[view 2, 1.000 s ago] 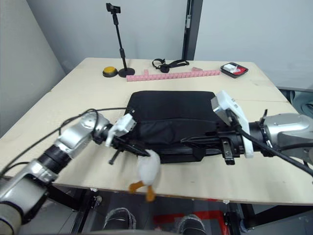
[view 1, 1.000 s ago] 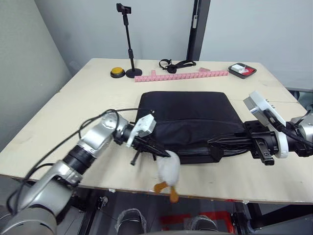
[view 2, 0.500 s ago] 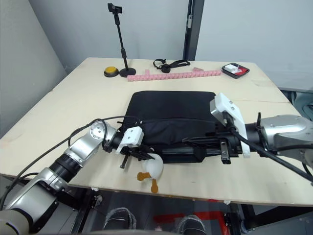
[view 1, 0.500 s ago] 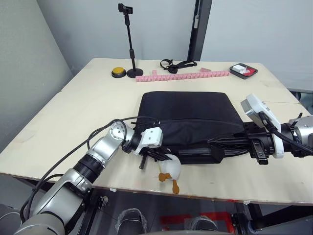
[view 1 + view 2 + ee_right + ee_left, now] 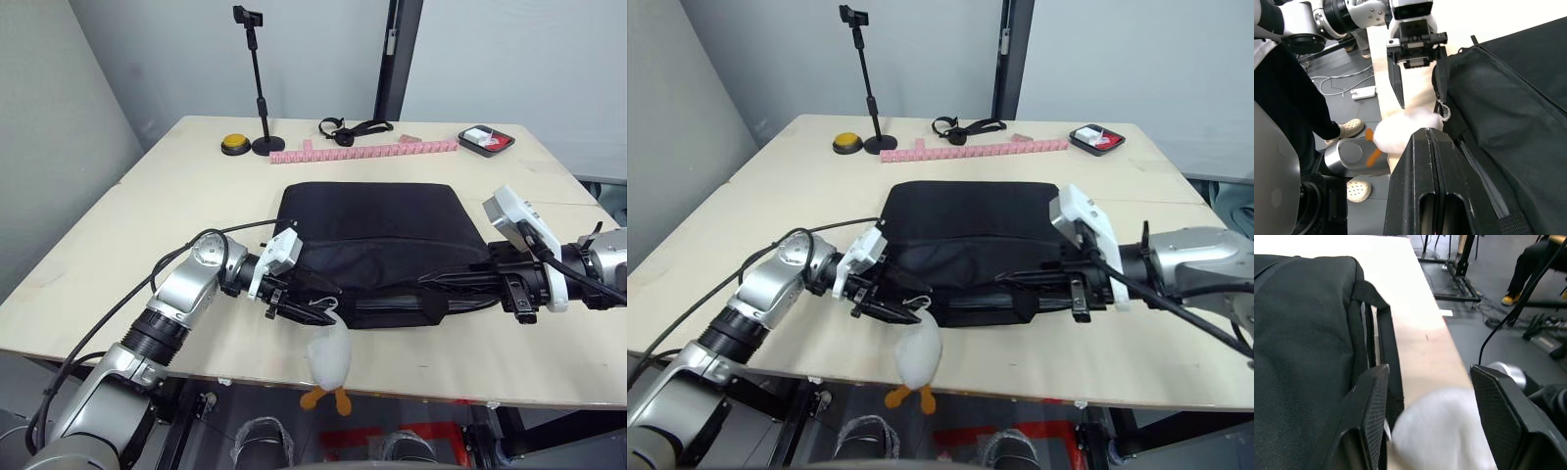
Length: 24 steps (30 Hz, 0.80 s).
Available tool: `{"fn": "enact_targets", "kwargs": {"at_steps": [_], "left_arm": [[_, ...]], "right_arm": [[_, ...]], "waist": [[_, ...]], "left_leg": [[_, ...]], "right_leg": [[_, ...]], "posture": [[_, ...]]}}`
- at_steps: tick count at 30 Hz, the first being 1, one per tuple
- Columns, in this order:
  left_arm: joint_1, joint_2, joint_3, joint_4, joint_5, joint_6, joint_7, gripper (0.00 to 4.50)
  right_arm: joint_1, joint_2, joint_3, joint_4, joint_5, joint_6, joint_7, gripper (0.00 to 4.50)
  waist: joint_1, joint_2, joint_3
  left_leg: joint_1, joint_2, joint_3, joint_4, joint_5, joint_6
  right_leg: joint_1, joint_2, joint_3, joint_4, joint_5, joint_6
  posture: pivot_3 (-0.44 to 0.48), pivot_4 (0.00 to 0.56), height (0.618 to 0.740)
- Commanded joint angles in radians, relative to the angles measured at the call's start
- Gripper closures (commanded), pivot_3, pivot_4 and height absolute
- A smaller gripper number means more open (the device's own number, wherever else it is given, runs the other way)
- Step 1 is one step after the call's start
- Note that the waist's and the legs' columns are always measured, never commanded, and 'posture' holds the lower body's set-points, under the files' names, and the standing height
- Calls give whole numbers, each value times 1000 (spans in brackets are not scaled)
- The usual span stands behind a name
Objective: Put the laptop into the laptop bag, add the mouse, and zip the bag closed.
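**Duck toy hanging off the table edge beside the bag's near corner**

The laptop bag (image 5: 377, 240) lies flat near the middle of the table (image 5: 147, 211), its long zippered edge turned toward the near side; a short strap handle (image 5: 1382, 328) runs along that edge, and the duck toy's small cord loop is at the bag's near-left corner.

The left gripper (image 5: 302, 311) sits at that same corner, its two black fingers (image 5: 1370, 406) spread apart with nothing between them; in the left wrist view one finger lies against the bag's edge and the other stands out over the table's rim. Just beside and below it a white soft duck toy (image 5: 329, 360) with orange feet hangs past the near edge of the table, blurred in the wrist views so that its outline is hard to make out; whether it touches the gripper cannot be told.

The right gripper (image 5: 439, 281) is held above the bag's near edge on the right side, its fingers pressed together side by side; whether any fabric or zipper pull is caught between them is hidden by the fingers themselves.

At the far side of the table stand a black phone stand (image 5: 259, 78), a yellow button (image 5: 234, 145), a row of pink blocks (image 5: 362, 151), a coil of black strap (image 5: 351, 128) and a small black tray (image 5: 485, 141) holding something white and red; all are well apart from the bag.

A person's dark trouser leg and a pale shoe (image 5: 1351, 129) show on the floor beyond the table's edge in the right wrist view.
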State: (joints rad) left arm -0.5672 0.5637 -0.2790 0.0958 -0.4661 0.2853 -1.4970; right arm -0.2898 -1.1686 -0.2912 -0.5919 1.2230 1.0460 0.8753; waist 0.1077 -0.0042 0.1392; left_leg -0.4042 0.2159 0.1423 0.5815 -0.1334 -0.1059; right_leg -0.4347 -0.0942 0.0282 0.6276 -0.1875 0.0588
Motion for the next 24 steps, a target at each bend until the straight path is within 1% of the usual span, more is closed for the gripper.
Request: {"fn": "enact_targets", "kwargs": {"at_steps": [1, 4, 7, 10, 13, 16, 18, 20, 22, 24], "left_arm": [[-15, 20, 77, -43, -62, 16, -31, 1760], [-23, 58, 123, -58, -94, 16, -72, 1760], [-5, 125, 127, -74, -79, -23, -112, 1760], [21, 213, 109, -107, -101, -49, -117, 1760], [47, 269, 112, -151, -139, -41, -117, 1760], [70, 290, 120, -183, -140, -58, -117, 1760], [79, 292, 122, -188, -131, -73, -117, 1760], [87, 286, 124, -183, -119, -84, -117, 1760], [108, 271, 109, -182, -79, -129, -114, 1760], [120, 260, 93, -182, -52, -160, -113, 1760]], "right_arm": [[-22, 6, 10, 25, -64, -47, 16, 4500], [-75, 46, 77, 87, -137, -64, -18, 4500], [-119, 87, 152, 137, -213, -89, -3, 4500], [-171, 139, 271, 200, -347, -137, 2, 4500], [-273, 240, 408, 337, -520, -184, -46, 4500], [-371, 341, 489, 487, -633, -215, -54, 4500], [-403, 378, 517, 544, -676, -228, -31, 4500], [-417, 397, 549, 579, -702, -229, 14, 4500], [-419, 395, 606, 600, -728, -209, 70, 4500], [-428, 395, 643, 621, -765, -190, 92, 4500]], "waist": [[-1, 0, 0], [-9, 0, 0], [-12, 0, 0], [-15, 0, 0], [-17, 1, 0], [-17, 1, 0], [-11, 1, 1], [-7, 1, 1], [-11, 1, 1], [-13, 1, 1]], "left_leg": [[0, 0, 0, 0, 0, 0], [0, 0, 0, 0, 0, 0], [0, 0, 0, 0, 0, 0], [0, 0, 1, -2, 0, 0], [-1, 1, 1, -2, 0, -1], [-2, 0, 1, -1, 0, -1], [-2, 0, 1, -1, 0, -1], [-2, 0, 1, -2, 0, -1], [-2, 0, 1, -2, 0, -1], [-2, 0, 1, -2, 0, -1]], "right_leg": [[0, 0, 0, 0, 0, 0], [0, 0, 0, 0, 0, 0], [0, 0, 0, 0, 0, 0], [-1, 1, 0, 0, 0, 0], [-3, 1, 0, 0, 0, 0], [-4, 1, 0, 2, 0, 0], [-4, 1, 0, 2, 0, 0], [-4, 1, 0, 1, 0, 0], [-4, 1, 0, 0, 0, 0], [-4, 1, -1, 0, 0, 0]], "posture": [[0, 150, 739], [0, 150, 739], [0, 150, 739], [0, 150, 739], [0, 150, 739], [0, 150, 739], [0, 150, 739], [0, 150, 739], [0, 150, 739], [0, 150, 739]]}}
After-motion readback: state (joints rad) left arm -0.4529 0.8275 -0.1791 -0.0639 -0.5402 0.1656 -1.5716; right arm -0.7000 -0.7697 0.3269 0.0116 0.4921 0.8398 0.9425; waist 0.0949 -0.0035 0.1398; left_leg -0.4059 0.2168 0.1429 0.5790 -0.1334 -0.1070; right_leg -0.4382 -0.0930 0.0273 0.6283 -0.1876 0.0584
